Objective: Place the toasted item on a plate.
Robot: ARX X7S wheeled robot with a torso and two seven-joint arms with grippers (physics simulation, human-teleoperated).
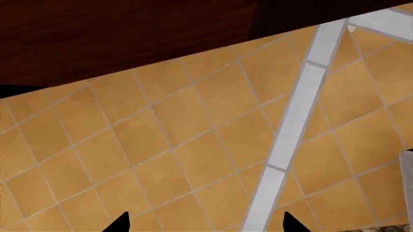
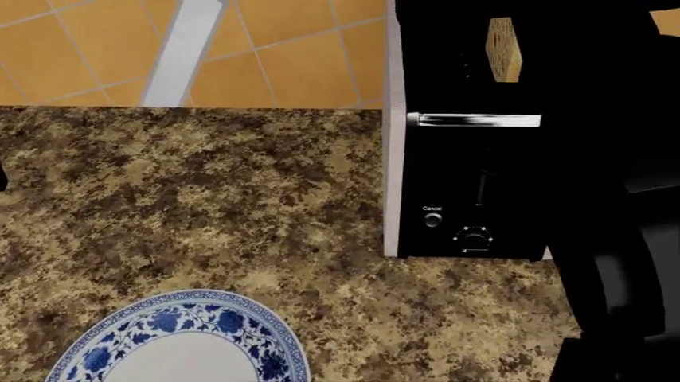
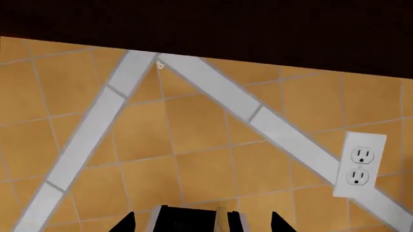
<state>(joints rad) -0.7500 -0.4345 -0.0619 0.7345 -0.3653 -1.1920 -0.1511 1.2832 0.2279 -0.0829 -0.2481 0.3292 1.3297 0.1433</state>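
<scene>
The toasted item [image 2: 504, 48], a golden-tan slice, stands upright in the slot of the black toaster [image 2: 467, 183] at the right of the head view. The blue-rimmed white plate [image 2: 228, 318] lies on the counter at the front left, cut off by the frame edge. In the right wrist view my right gripper [image 3: 203, 223] is open, its tips spread either side of the toaster top [image 3: 187, 220], and the toasted item's edge [image 3: 223, 220] shows between them. My left gripper [image 1: 206, 224] is open and empty, facing the tiled wall.
A speckled brown granite counter [image 2: 212, 199] runs up to an orange tiled wall [image 2: 298, 56] with grey strips. A white outlet [image 3: 359, 166] sits on that wall. My dark right arm [image 2: 616, 239] covers the toaster's right side. A dark cabinet [image 1: 129, 34] hangs above.
</scene>
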